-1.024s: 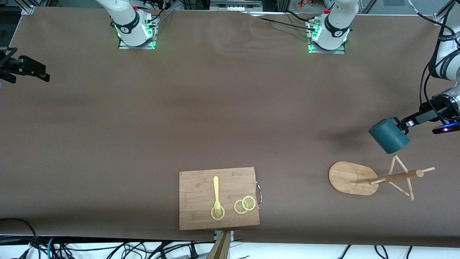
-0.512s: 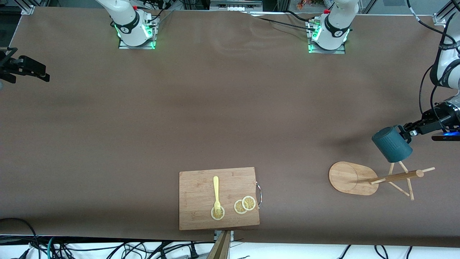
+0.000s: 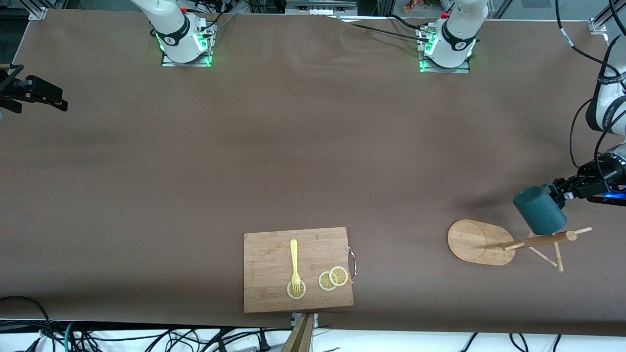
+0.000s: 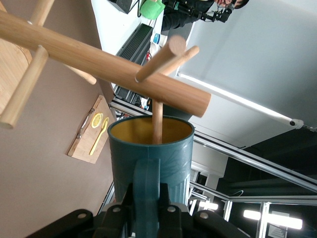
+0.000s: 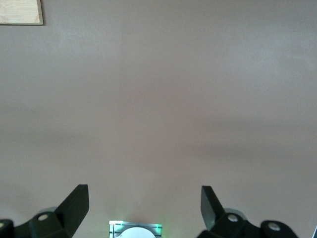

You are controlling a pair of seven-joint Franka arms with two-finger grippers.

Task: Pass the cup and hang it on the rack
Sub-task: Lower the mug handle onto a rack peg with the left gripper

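Note:
The cup, dark teal and ribbed, hangs in the air over the upper pegs of the rack at the left arm's end of the table. My left gripper is shut on its handle. In the left wrist view the fingers clamp the handle of the cup, whose yellowish mouth faces the rack's pole. One thin peg reaches into that mouth. My right gripper waits open and holds nothing, high over bare table at the right arm's end.
A rectangular wooden cutting board lies near the front edge at mid-table, with a yellow fork and lemon slices on it. The two arm bases stand along the table's edge farthest from the front camera.
The left gripper has carried the cup toward the front camera and down onto the rack's top. The cup now covers the upper peg it was clear of before. The right arm is still.

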